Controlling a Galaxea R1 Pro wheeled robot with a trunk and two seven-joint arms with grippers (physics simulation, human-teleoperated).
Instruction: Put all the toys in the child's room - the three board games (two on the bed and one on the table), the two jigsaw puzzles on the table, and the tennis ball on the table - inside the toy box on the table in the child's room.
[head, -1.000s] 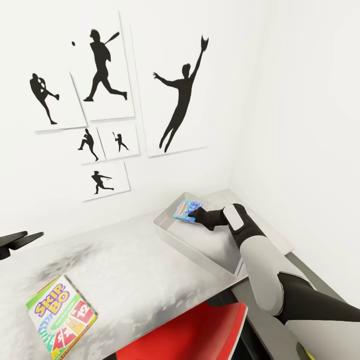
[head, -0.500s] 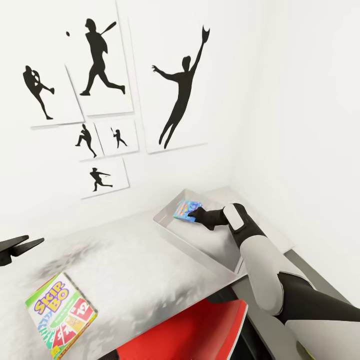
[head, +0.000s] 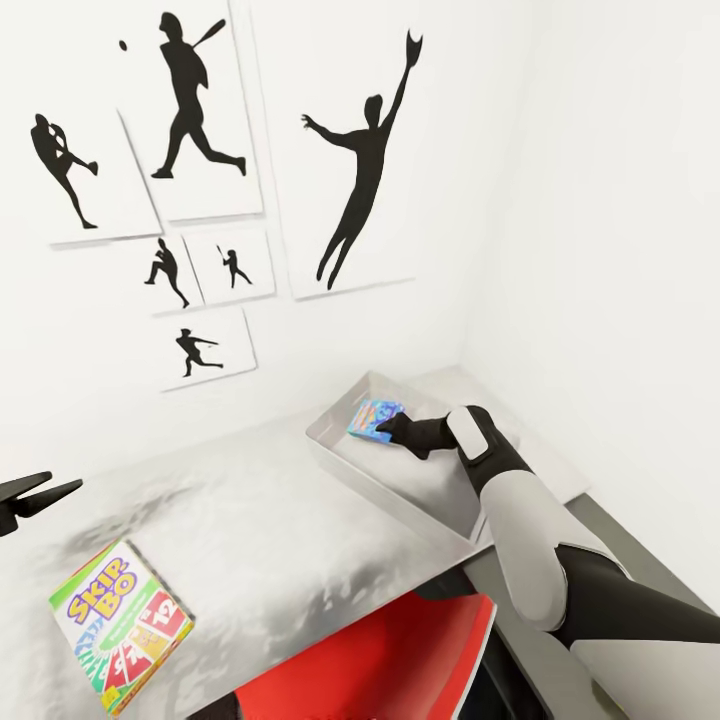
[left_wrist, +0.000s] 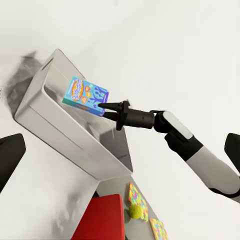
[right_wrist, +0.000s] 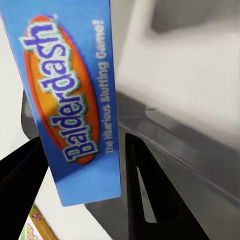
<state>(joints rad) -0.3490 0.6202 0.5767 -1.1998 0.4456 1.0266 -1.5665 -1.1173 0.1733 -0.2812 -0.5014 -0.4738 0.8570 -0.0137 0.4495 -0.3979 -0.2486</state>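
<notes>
Balderdash board game (head: 374, 420) held over the far end of the toy box (head: 345, 474).
The right gripper (head: 383, 430) pinches its edge. The box sits on the light grey table (head: 270, 540) in the white corner, under black athlete silhouettes (head: 362, 165). A Skip-Bo box (head: 118, 625) lies near the front edge; a red chair (head: 390, 660) is tucked below. Beyond the box lie two jigsaw puzzles (left_wrist: 138, 201) and a tennis ball (left_wrist: 134, 213). The left gripper (head: 35, 494) hovers, jaws wide apart.

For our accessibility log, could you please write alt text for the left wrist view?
The right end effector holds a flat blue printed board game box over the shallow light grey toy box on the light grey table. Beyond the bin lie a small yellow-green tennis ball, two multicoloured jigsaw puzzle sheets and a red chair.
</notes>
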